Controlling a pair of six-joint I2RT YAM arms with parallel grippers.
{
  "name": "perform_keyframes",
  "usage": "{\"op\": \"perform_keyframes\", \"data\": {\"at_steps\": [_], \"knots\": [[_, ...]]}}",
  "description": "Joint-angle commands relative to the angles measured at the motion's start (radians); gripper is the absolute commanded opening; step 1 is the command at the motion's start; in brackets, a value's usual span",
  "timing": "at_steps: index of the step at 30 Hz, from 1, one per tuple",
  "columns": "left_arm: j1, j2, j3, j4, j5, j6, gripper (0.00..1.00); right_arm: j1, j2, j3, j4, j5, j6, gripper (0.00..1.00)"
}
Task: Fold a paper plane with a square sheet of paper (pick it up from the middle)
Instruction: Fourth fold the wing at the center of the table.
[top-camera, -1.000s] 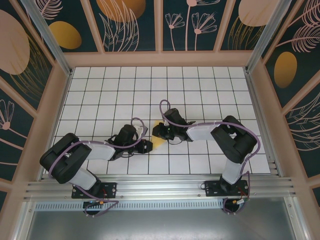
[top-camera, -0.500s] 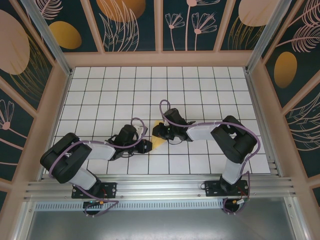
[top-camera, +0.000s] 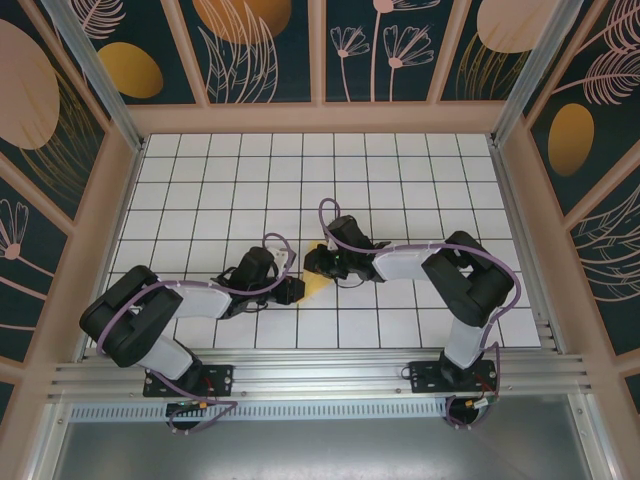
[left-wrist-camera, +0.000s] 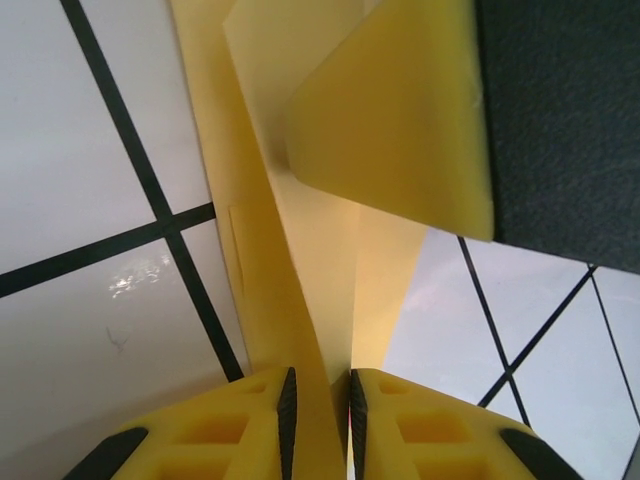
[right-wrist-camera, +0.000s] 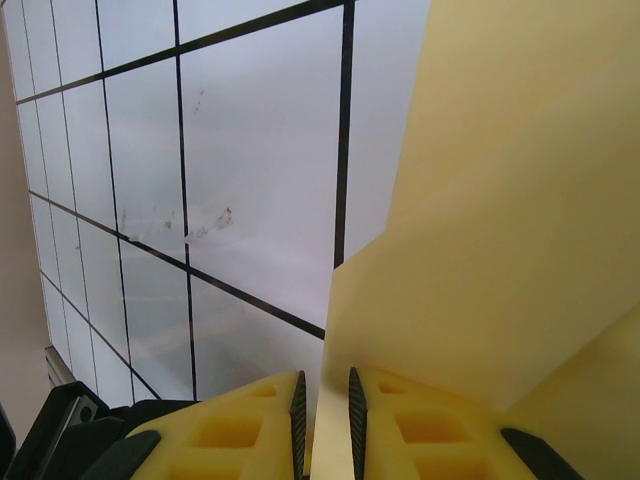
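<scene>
**Top view.** Your left gripper (top-camera: 297, 291) and right gripper (top-camera: 310, 264) sit tip to tip midway between the table's (top-camera: 200, 180) side edges, nearer its near edge than its far one. The paper (top-camera: 318, 284) shows between them as a small yellow wedge, and the grippers hide most of it.

**Left wrist view.** Your left gripper (left-wrist-camera: 318, 385) is part open around a thin upright fold of the paper (left-wrist-camera: 290, 250). The fold runs away as a narrow creased strip and is cut off at the top.

**Right wrist view.** Your right gripper (right-wrist-camera: 325, 390) is part open around the lower edge of the paper (right-wrist-camera: 500, 200). A plain yellow panel rises to the right, with its outline lost beyond the frame.
</scene>
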Motion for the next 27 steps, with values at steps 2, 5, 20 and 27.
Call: {"op": "perform_keyframes", "data": {"at_steps": [2, 5, 20, 27], "knots": [[-0.009, 0.014, 0.02, -0.037, -0.03, 0.031, 0.24, 0.005, 0.017, 0.019, -0.004, 0.01, -0.018, 0.23], [-0.017, 0.03, 0.027, -0.038, -0.024, 0.037, 0.24, 0.005, 0.018, 0.019, -0.003, 0.01, -0.017, 0.23], [-0.029, 0.031, 0.03, -0.043, -0.048, 0.041, 0.05, 0.005, 0.018, 0.02, -0.006, 0.011, -0.018, 0.23], [-0.029, 0.03, 0.033, -0.041, -0.022, 0.02, 0.02, 0.006, 0.017, 0.015, -0.008, 0.016, -0.021, 0.23]]}}
